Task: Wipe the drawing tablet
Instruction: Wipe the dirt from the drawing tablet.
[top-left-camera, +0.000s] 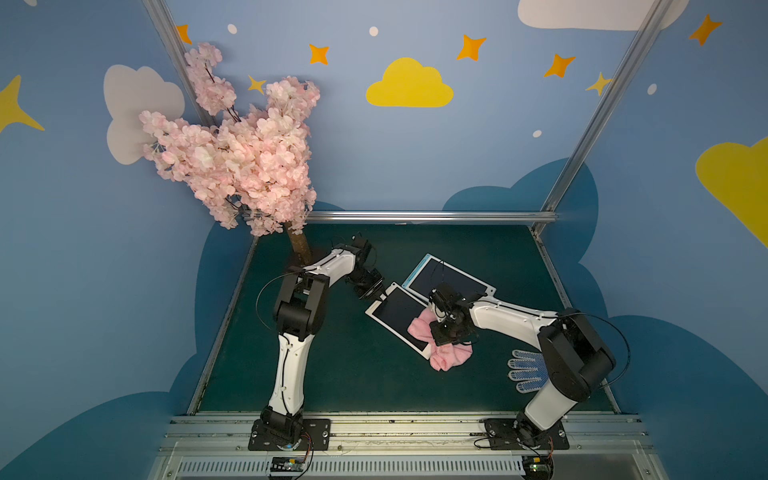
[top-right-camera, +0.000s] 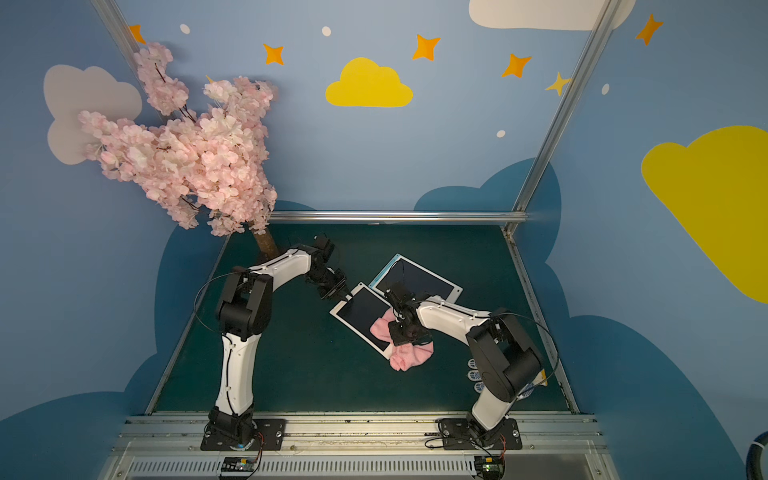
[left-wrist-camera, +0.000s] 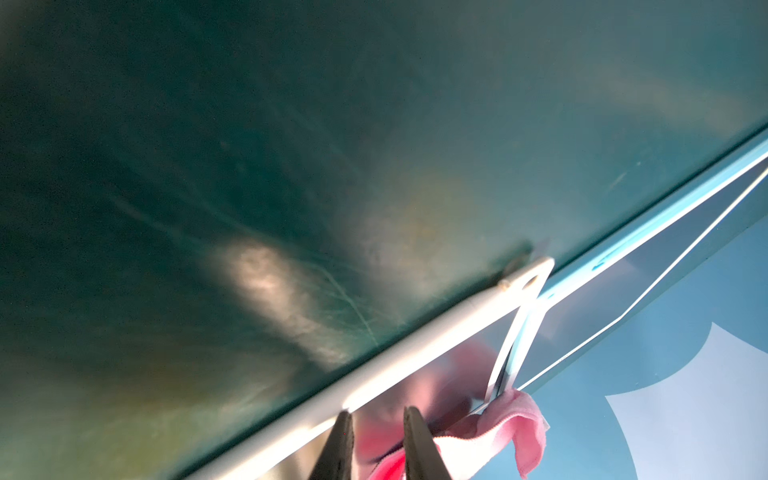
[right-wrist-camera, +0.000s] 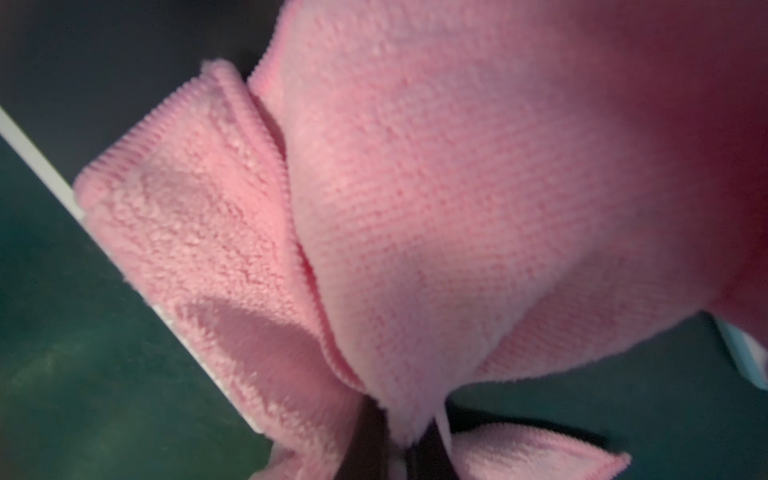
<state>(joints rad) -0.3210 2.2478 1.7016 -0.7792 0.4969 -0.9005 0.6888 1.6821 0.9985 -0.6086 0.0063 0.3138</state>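
The white-framed drawing tablet (top-left-camera: 397, 311) (top-right-camera: 361, 309) lies slantwise on the green mat in both top views. A pink cloth (top-left-camera: 419, 328) (top-right-camera: 382, 326) lies bunched over its near right part and spills onto the mat. My right gripper (top-left-camera: 444, 338) (right-wrist-camera: 401, 432) is shut on the cloth (right-wrist-camera: 457, 187), which fills the right wrist view. My left gripper (top-left-camera: 376, 296) (left-wrist-camera: 378, 411) rests at the tablet's far left corner. Its fingers stand slightly apart on the white frame (left-wrist-camera: 415, 353) and the glossy screen, with nothing between them.
A second tablet with a light-blue frame (top-left-camera: 453, 278) lies just behind the first, touching it. A white glove with blue dots (top-left-camera: 525, 370) lies by the right arm's base. An artificial blossom tree (top-left-camera: 241, 166) stands at the back left corner.
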